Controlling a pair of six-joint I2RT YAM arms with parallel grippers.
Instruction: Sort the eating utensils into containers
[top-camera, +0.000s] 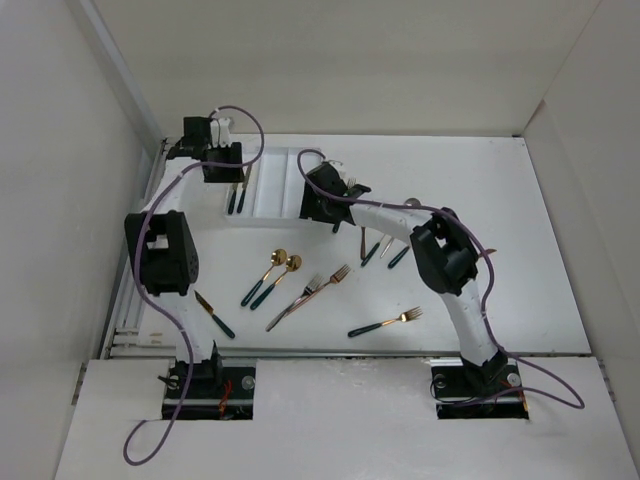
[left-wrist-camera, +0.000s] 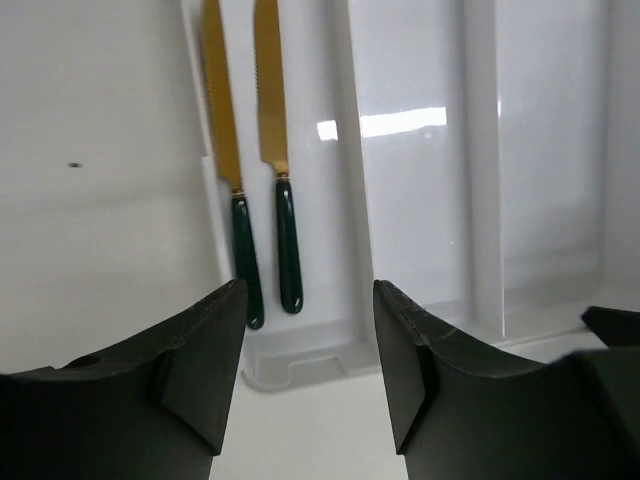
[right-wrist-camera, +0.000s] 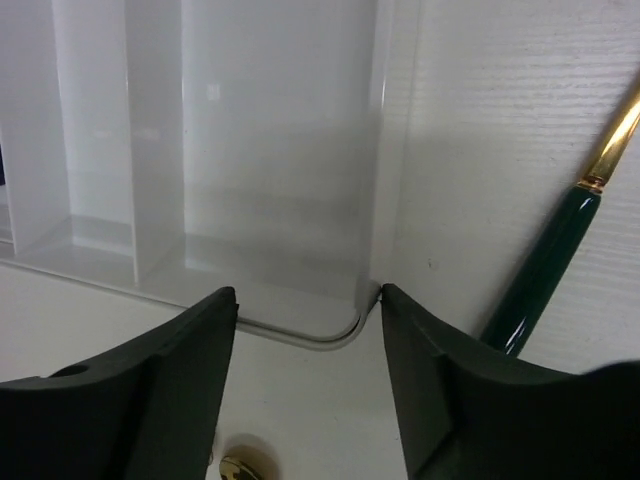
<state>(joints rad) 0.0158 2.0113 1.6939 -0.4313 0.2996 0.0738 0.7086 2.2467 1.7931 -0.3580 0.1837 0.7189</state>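
Note:
The white three-compartment tray (top-camera: 280, 190) lies at the back of the table. Two gold knives with green handles (top-camera: 237, 198) lie in its left compartment, and they show in the left wrist view (left-wrist-camera: 270, 160). My left gripper (top-camera: 222, 170) hangs open and empty over that end of the tray (left-wrist-camera: 420, 200). My right gripper (top-camera: 318, 212) is open and empty over the tray's near right corner (right-wrist-camera: 340, 325). Loose on the table are two spoons (top-camera: 272, 272), two forks (top-camera: 318, 285), a knife (top-camera: 214, 314) and a fork (top-camera: 386, 322).
Several more utensils (top-camera: 385, 250) lie beside my right forearm. One green handle (right-wrist-camera: 545, 270) shows just right of my right gripper, and a gold spoon head (right-wrist-camera: 245, 468) lies below it. White walls enclose the table on three sides.

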